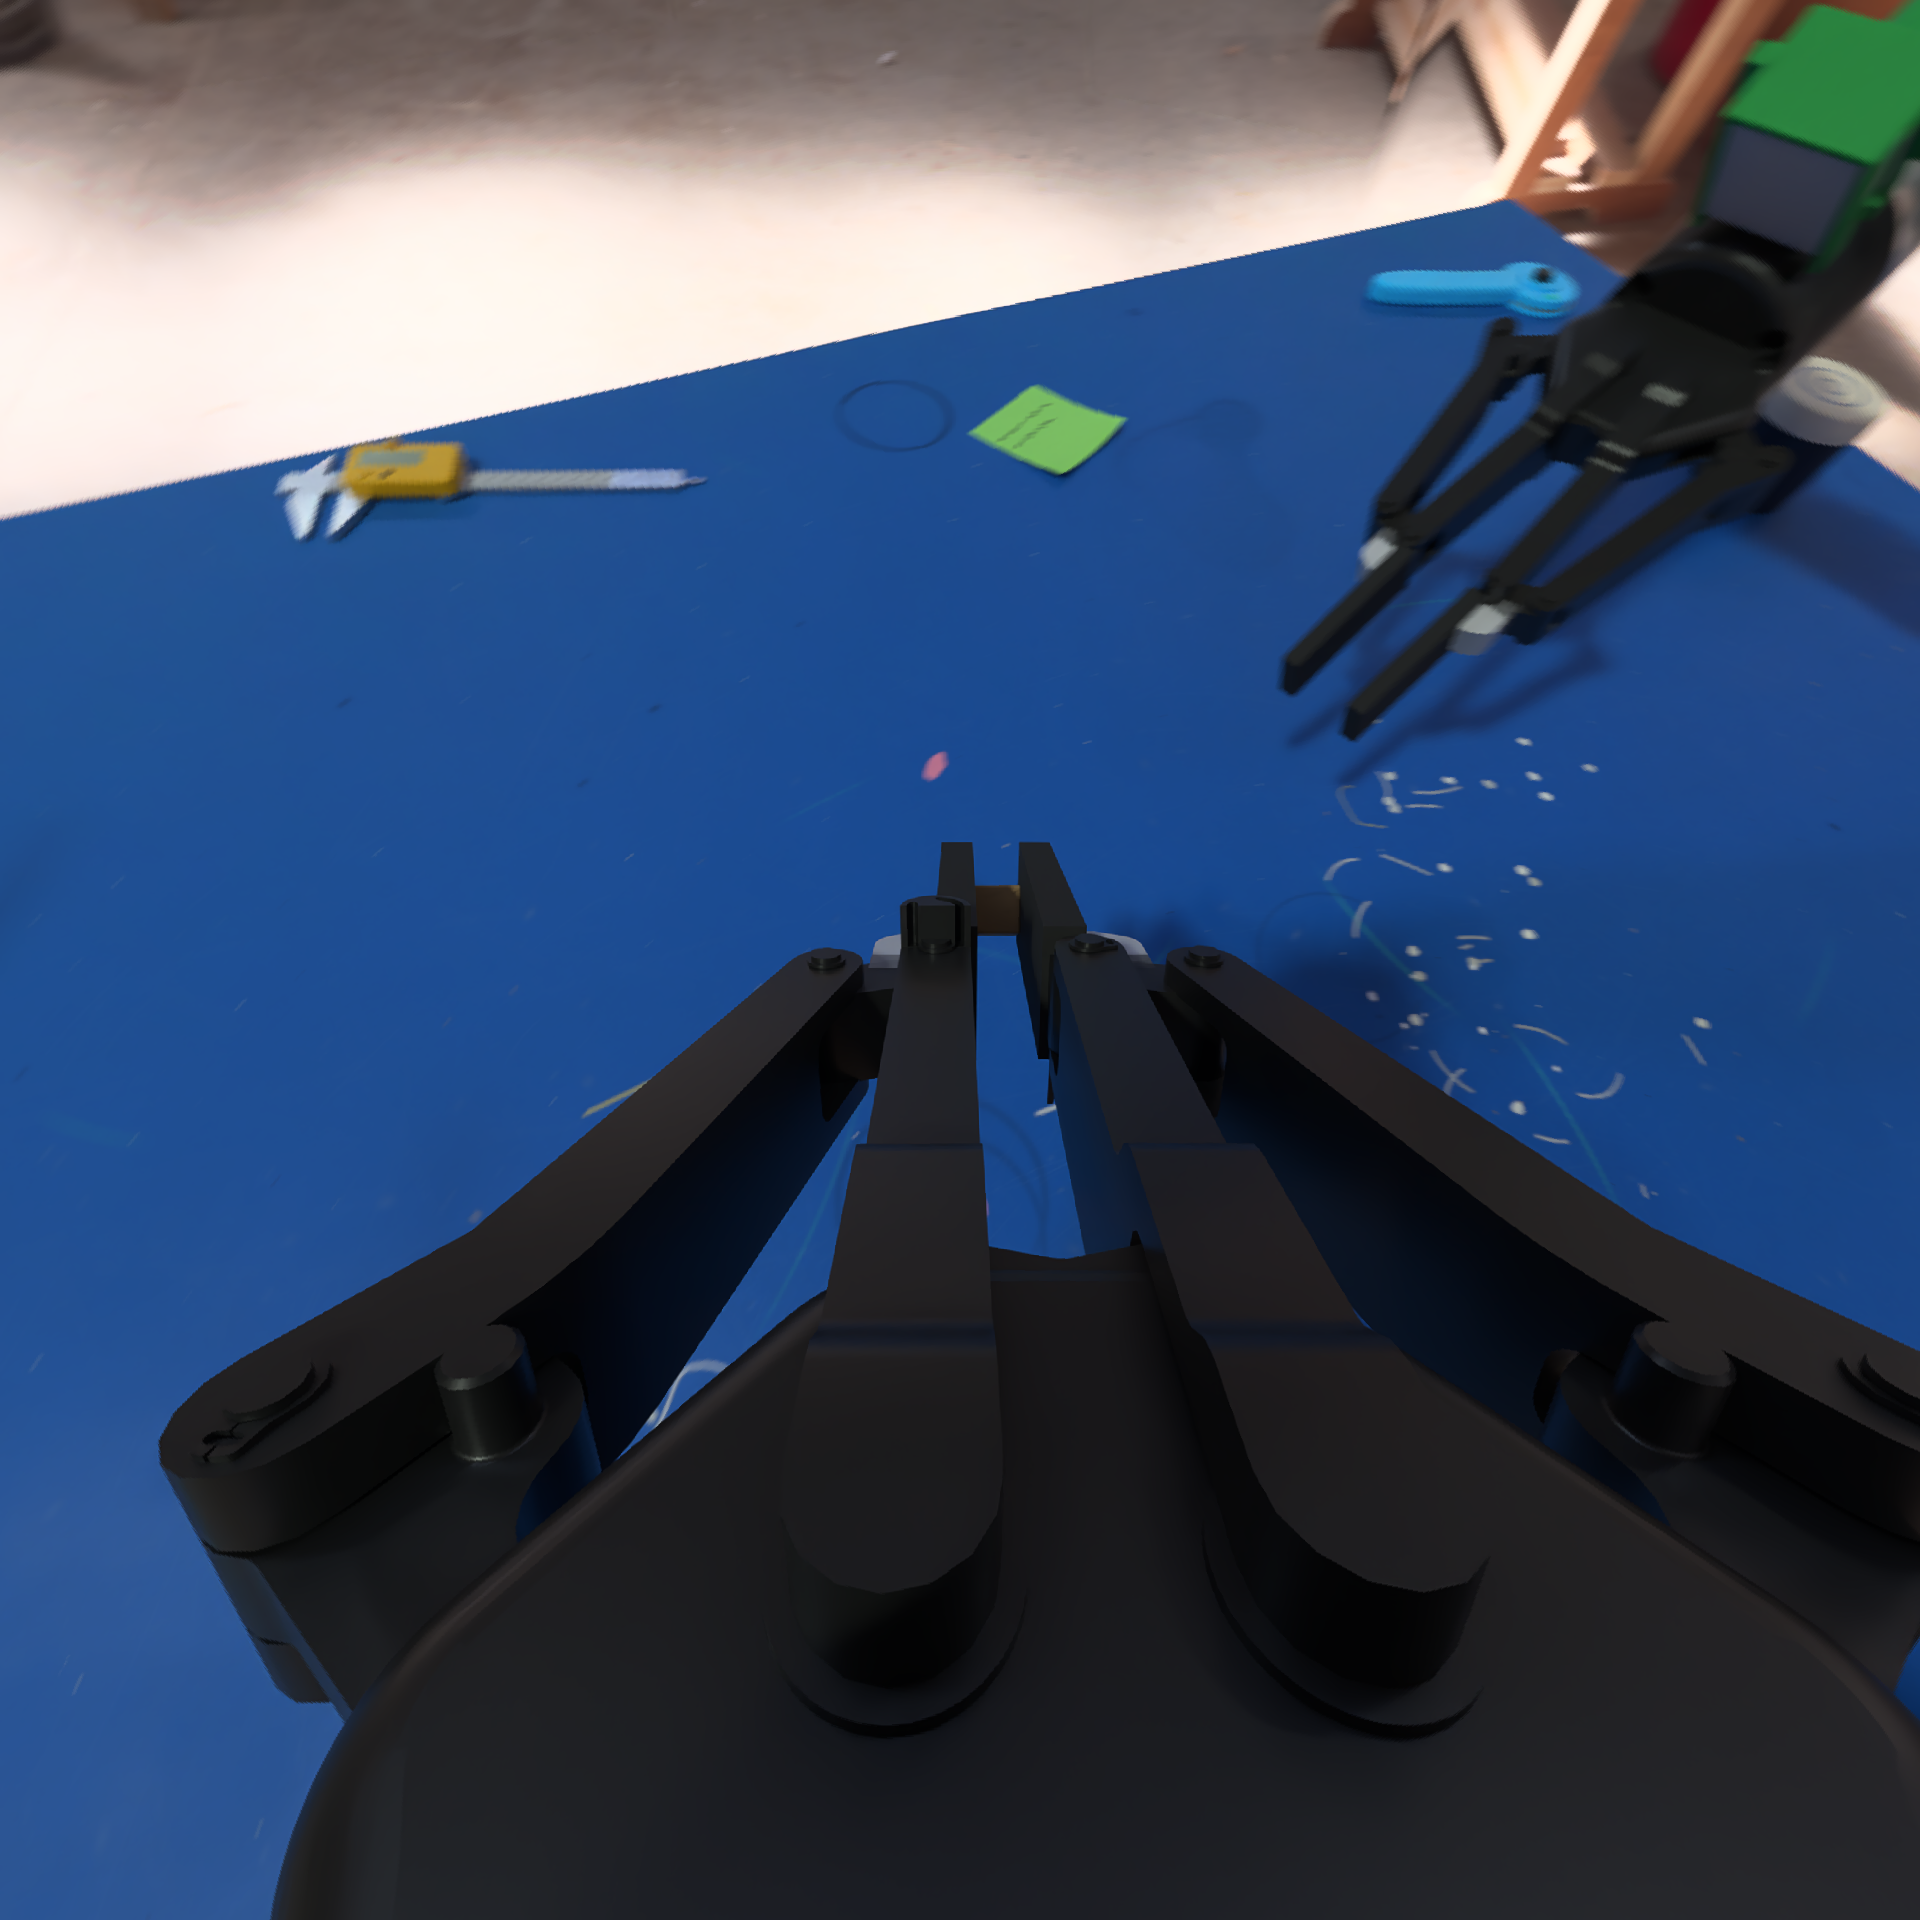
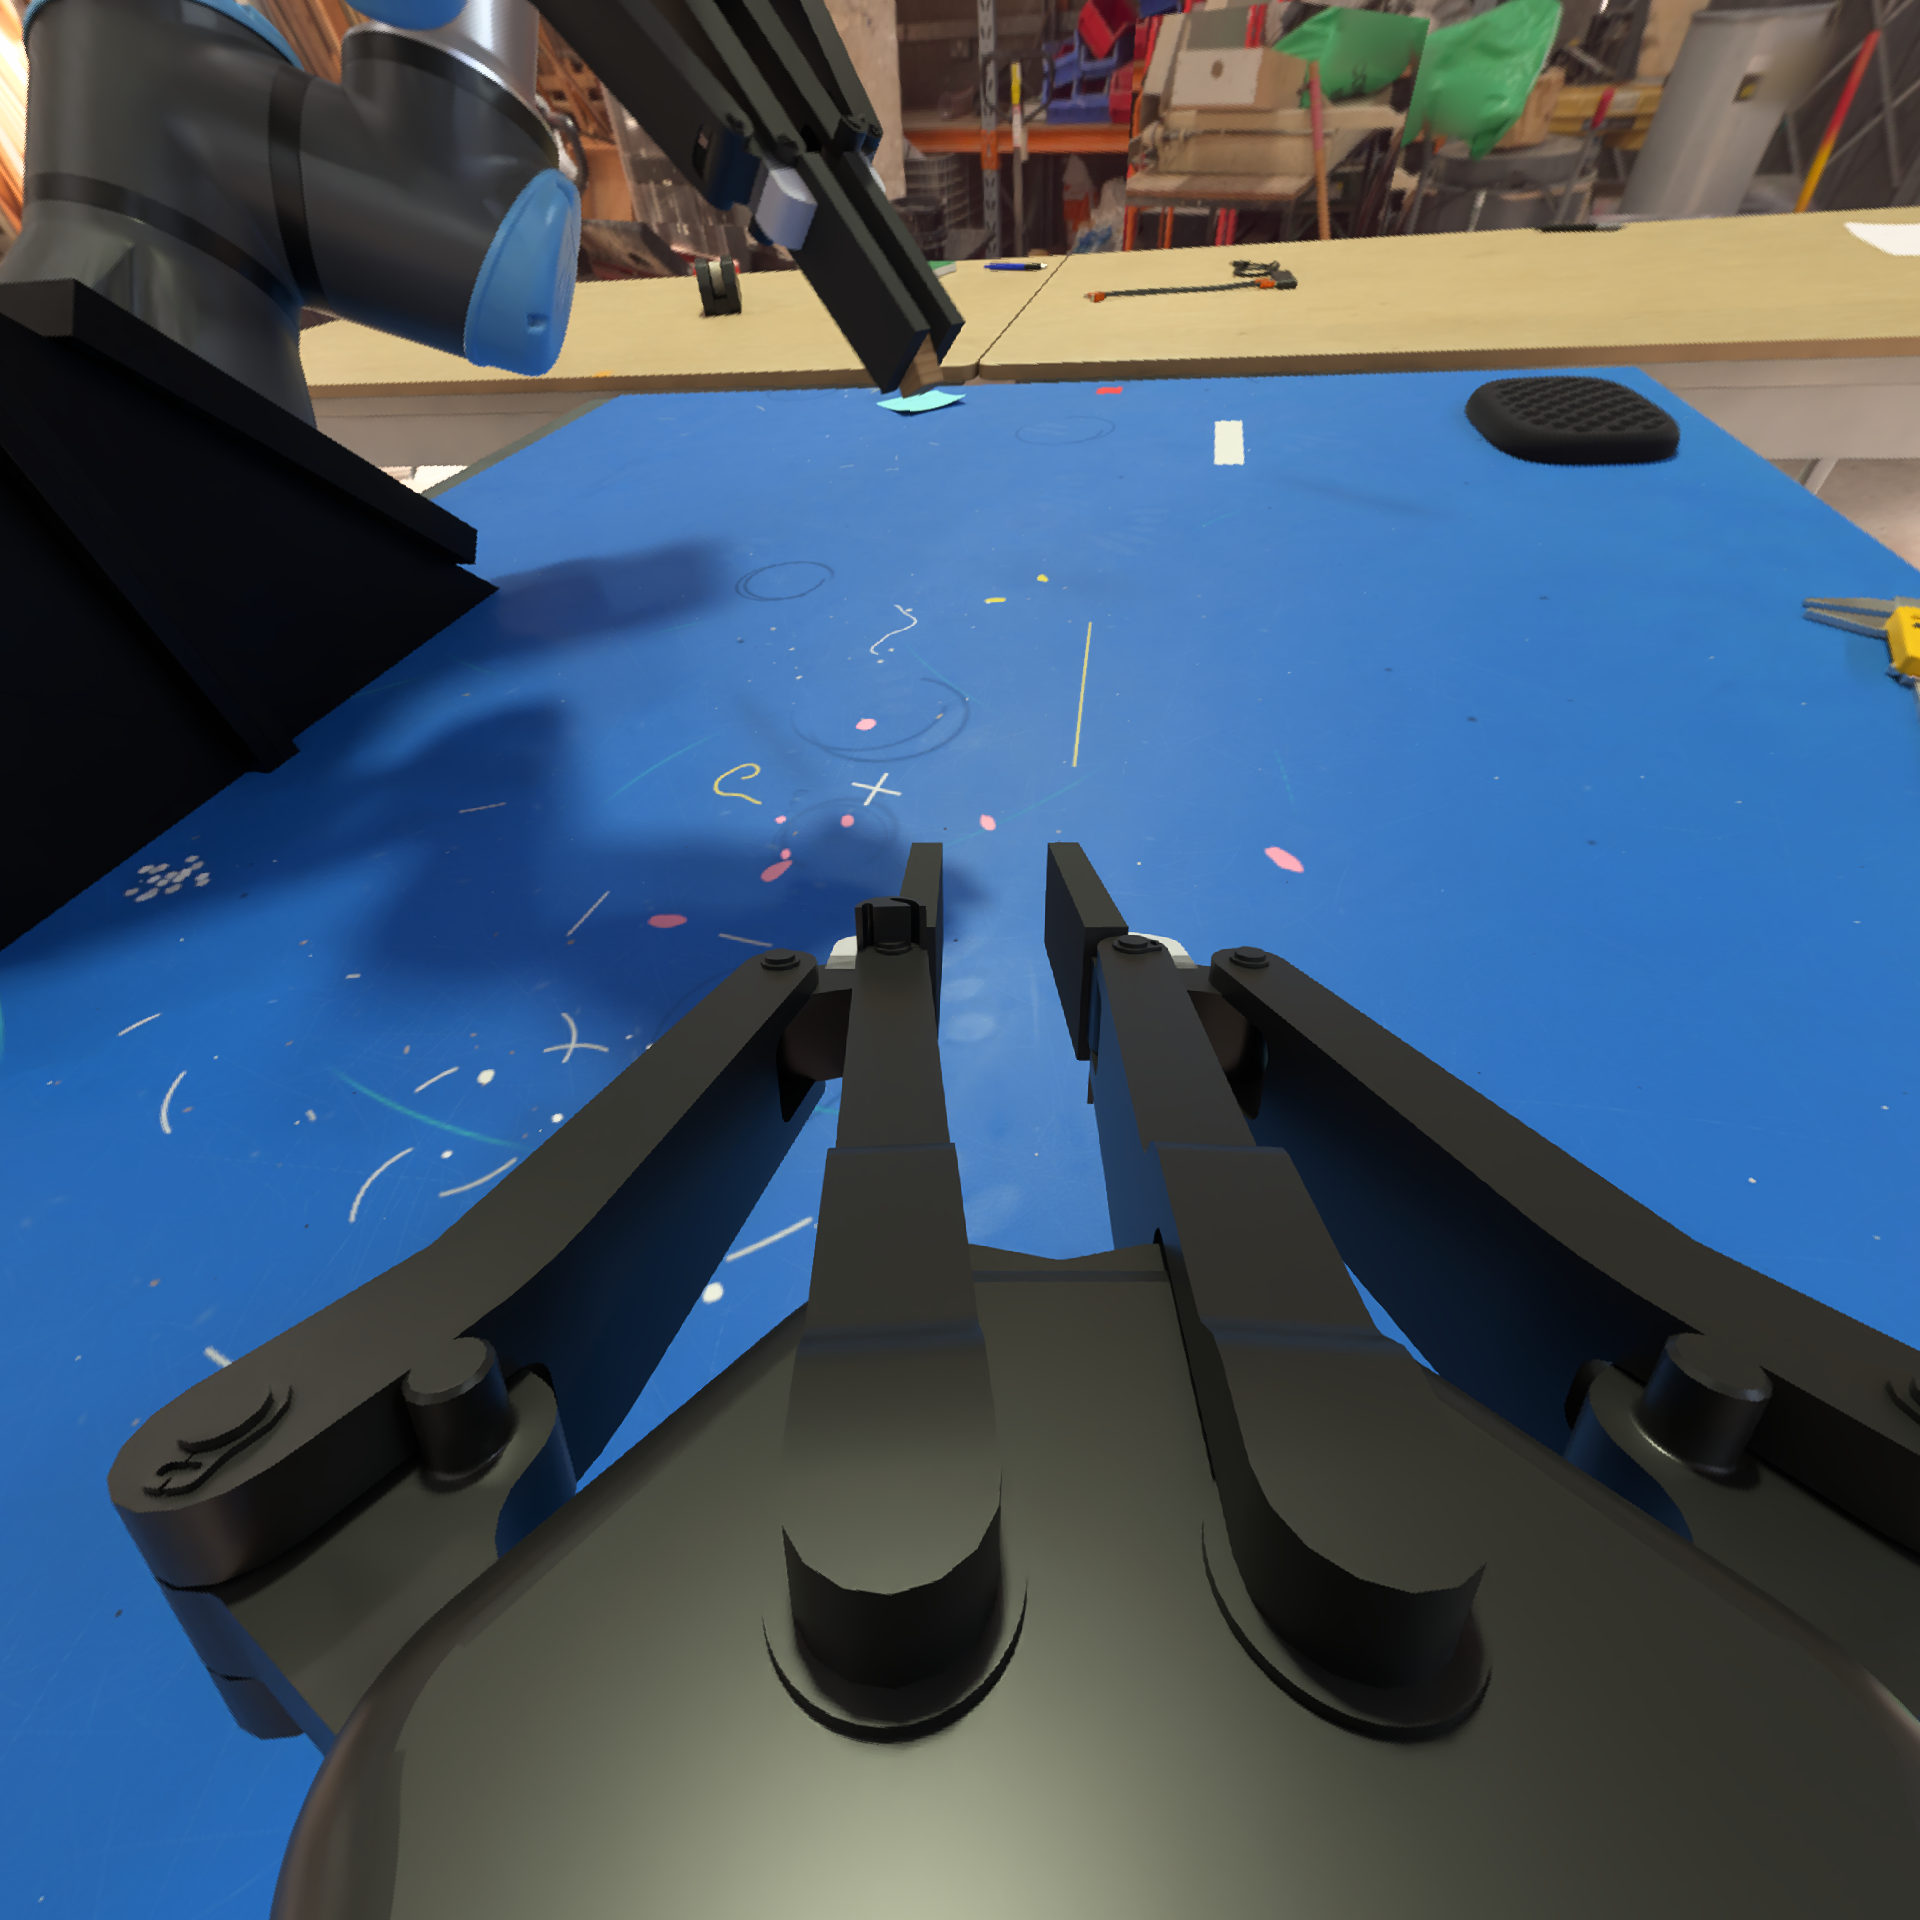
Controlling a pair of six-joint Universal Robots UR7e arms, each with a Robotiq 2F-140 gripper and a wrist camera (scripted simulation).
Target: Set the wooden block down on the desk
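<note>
My left gripper (image 1: 997, 868) is shut on a small wooden block (image 1: 997, 907), which sits between its fingertips above the blue desk (image 1: 520, 831). In the right wrist view the left gripper (image 2: 914, 358) hangs over the far part of the desk with the block (image 2: 922, 376) at its tips, just above a light blue note (image 2: 920, 401). My right gripper (image 2: 992, 868) is open and empty, low over the desk (image 2: 1455, 831). It also shows at the right of the left wrist view (image 1: 1320, 696), open.
A yellow caliper (image 1: 416, 478), a green sticky note (image 1: 1047, 428), a blue tool (image 1: 1470, 286) and a white roll (image 1: 1823, 400) lie toward the desk's far edge. A black mesh pad (image 2: 1574, 418) sits at the far right. The left arm's base (image 2: 208, 520) stands at the left.
</note>
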